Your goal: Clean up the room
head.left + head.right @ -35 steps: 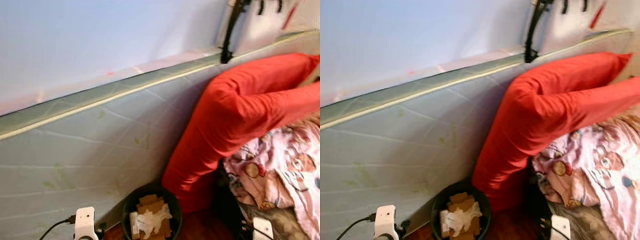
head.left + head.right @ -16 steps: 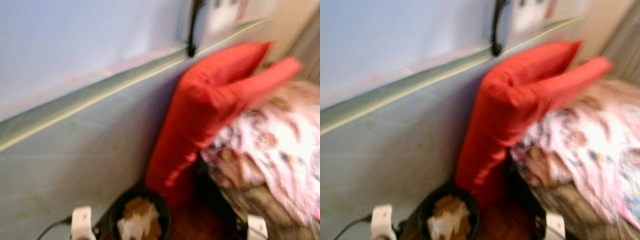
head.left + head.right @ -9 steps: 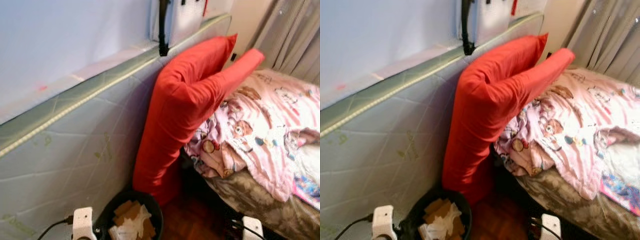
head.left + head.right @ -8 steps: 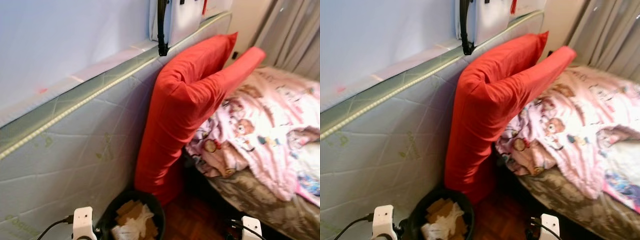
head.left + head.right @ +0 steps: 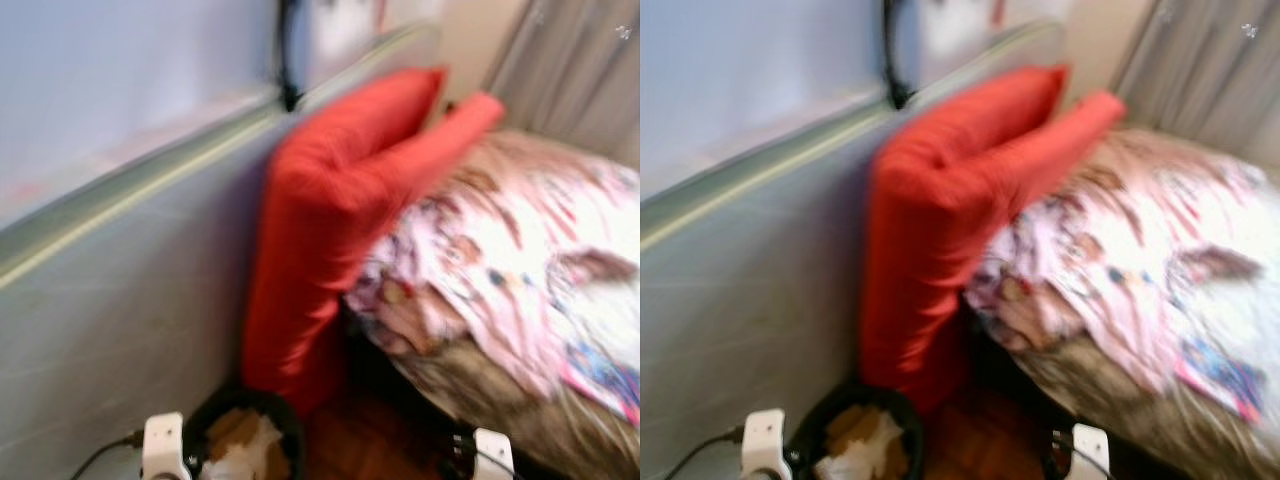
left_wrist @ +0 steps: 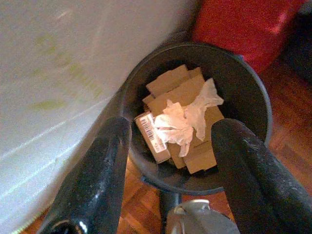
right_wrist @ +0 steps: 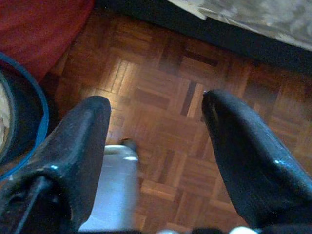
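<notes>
A dark round bin (image 6: 253, 87) stands on the floor against a leaning mattress, holding brown cardboard pieces (image 6: 178, 92) and a crumpled white tissue (image 6: 187, 117). My left gripper (image 6: 170, 141) hangs open just above the bin's mouth with nothing between its fingers. Over bare parquet floor (image 7: 161, 83) beside the bed, my right gripper (image 7: 156, 126) is open and holds nothing. In the blurred eye views the bin (image 5: 245, 440) sits at the bottom, under one large folded red cushion (image 5: 340, 200).
A grey-green mattress (image 5: 120, 300) leans on the wall at left. The red cushion rests against it and on a bed with a rumpled pink patterned blanket (image 5: 530, 250). Grey curtains (image 5: 570, 70) hang at the back right. A dark gap runs under the bed.
The camera has swung to the right, bringing more of the bed and the curtains into view, and the picture is now blurred. Nothing in the room has visibly moved.
</notes>
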### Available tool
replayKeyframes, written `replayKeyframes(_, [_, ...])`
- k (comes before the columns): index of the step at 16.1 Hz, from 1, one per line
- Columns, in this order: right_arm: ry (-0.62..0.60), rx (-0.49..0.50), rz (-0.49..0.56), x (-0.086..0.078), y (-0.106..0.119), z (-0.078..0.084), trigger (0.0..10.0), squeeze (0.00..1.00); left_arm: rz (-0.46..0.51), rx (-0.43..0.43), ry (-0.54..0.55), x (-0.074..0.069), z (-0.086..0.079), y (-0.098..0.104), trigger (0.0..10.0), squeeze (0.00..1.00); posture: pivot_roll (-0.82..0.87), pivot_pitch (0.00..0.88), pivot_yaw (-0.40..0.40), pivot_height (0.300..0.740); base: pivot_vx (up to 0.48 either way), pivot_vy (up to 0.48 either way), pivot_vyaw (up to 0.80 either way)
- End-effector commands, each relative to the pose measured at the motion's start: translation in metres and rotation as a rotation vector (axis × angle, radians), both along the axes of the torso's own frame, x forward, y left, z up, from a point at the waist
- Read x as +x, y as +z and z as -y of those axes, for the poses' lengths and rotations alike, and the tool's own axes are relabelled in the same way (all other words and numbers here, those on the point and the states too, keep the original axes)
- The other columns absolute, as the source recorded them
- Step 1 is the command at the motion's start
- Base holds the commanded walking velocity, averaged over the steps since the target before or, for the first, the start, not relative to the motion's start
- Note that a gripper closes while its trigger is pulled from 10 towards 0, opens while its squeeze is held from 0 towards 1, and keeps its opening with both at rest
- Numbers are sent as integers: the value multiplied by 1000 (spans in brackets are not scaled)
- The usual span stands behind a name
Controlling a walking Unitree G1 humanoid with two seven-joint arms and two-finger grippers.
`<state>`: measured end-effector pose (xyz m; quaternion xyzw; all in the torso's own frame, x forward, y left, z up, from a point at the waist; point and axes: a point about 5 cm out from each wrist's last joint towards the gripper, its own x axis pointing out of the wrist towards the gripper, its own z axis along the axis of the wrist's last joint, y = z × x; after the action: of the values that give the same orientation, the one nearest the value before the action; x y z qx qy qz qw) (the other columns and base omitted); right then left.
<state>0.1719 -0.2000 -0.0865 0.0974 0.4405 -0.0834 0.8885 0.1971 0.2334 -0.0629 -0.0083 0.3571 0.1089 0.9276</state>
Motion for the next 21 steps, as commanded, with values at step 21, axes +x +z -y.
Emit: replayKeyframes(21, [-77,1,5,-9,-1,13,10000,0,-16,-5,-45,3,3,0,10000,0,69,49,-16,740,0,-344,-28])
